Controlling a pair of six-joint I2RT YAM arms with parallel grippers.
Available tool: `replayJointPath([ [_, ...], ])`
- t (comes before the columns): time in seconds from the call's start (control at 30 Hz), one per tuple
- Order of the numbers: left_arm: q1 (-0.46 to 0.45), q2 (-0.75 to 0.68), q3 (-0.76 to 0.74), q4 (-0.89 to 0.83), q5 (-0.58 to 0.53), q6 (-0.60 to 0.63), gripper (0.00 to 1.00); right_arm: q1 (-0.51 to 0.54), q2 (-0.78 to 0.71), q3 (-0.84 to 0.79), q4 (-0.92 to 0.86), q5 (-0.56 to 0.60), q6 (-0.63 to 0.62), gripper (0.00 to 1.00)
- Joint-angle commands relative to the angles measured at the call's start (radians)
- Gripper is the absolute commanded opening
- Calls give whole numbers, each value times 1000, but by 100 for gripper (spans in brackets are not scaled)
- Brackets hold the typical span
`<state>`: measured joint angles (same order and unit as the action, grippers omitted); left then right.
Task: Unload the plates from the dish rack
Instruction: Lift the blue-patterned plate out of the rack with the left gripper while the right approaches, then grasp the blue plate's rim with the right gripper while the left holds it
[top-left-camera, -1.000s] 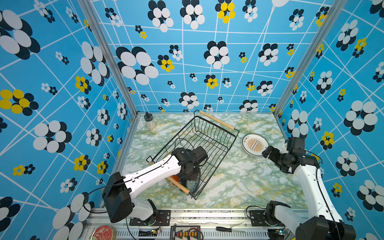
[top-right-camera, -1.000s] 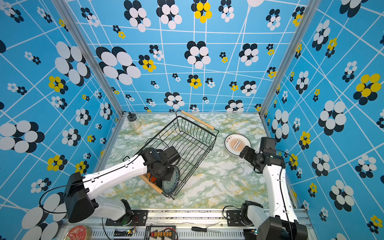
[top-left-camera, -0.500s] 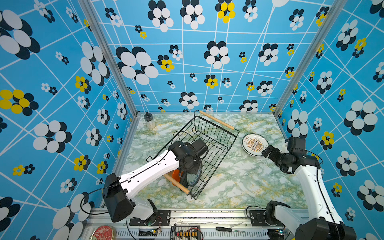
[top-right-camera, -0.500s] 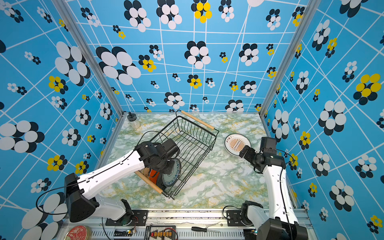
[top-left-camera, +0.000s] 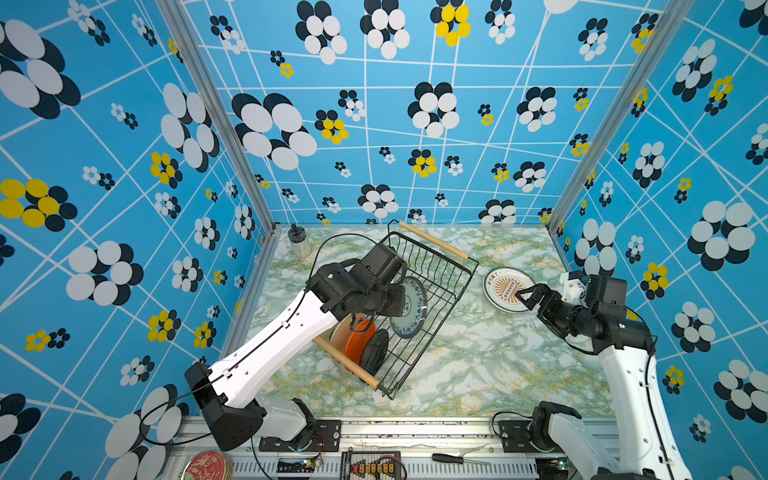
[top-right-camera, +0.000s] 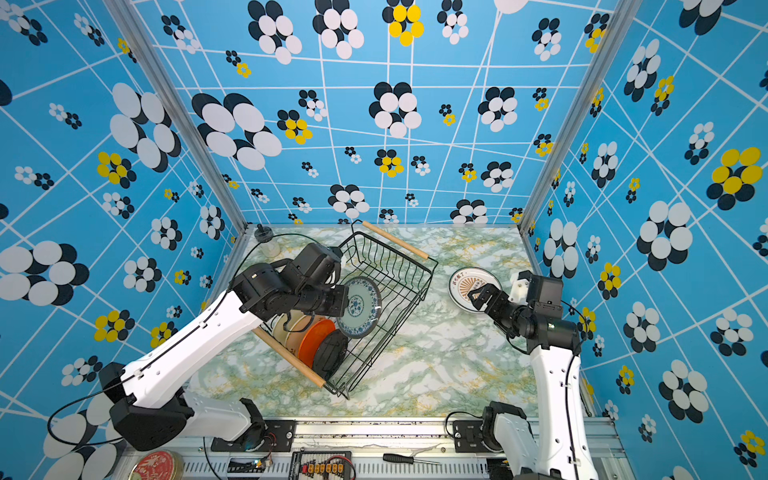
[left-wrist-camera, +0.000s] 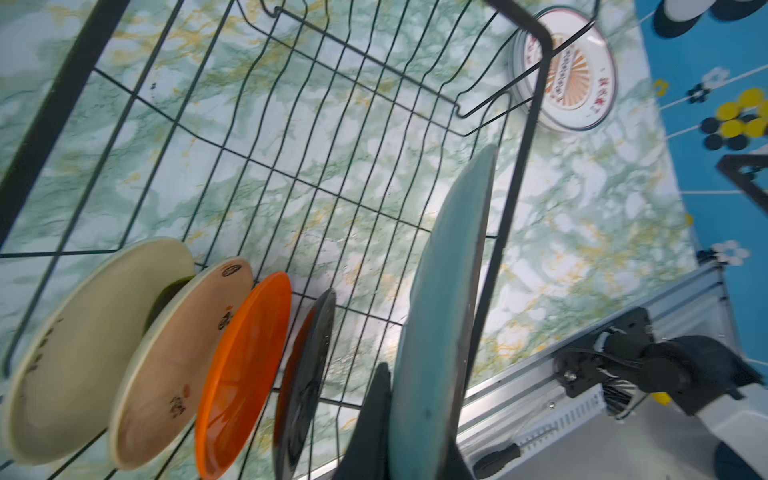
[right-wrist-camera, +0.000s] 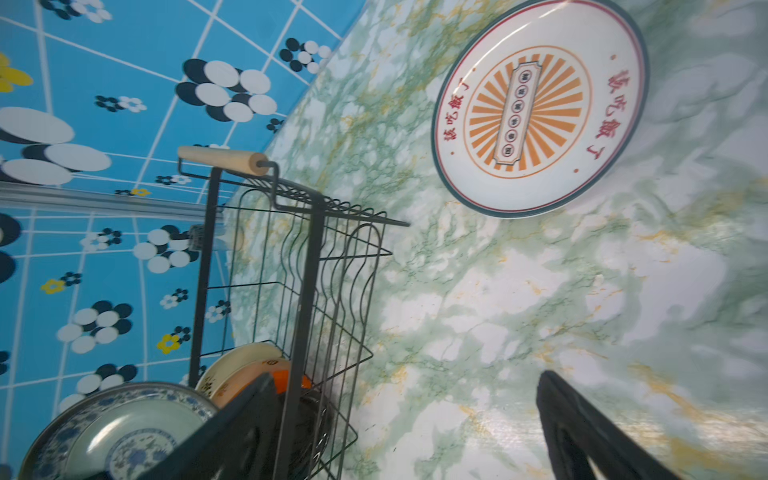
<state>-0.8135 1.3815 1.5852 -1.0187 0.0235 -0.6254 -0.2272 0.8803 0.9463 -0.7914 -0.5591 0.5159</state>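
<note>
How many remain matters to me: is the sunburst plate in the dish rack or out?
Out: the sunburst plate lies flat on the marble table, apart from the dish rack.

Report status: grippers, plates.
Left gripper shut on blue plate, upright over rack. Right gripper open near white plate outside rack. Other plates in rack. Nothing blocking.

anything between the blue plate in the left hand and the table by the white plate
Yes: the dish rack's side wall stands between the blue plate and the white plate; lifting over its rim looks needed.

Free tabletop (top-left-camera: 469, 353) between dish rack (top-left-camera: 433, 241) and flat white plate (top-left-camera: 498, 286)
</note>
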Motion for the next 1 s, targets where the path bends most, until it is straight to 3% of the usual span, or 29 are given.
replayJointPath([
  [0.0, -12, -21, -28, 269, 164, -138, 0, 6, -71, -39, 73, -218, 135, 99],
  [0.3, -61, 75, -120, 697, 306, -339, 0, 14, -171, -165, 304, -380, 369, 99],
  [0.43, -81, 143, -94, 755, 301, -376, 0, 19, -182, -183, 382, -408, 432, 97],
  [0.57, -95, 210, -59, 798, 314, -410, 0, 25, -179, -196, 471, -429, 497, 87],
  [0.97, -113, 327, -7, 923, 413, -500, 0, 48, -128, -191, 545, -429, 522, 52],
])
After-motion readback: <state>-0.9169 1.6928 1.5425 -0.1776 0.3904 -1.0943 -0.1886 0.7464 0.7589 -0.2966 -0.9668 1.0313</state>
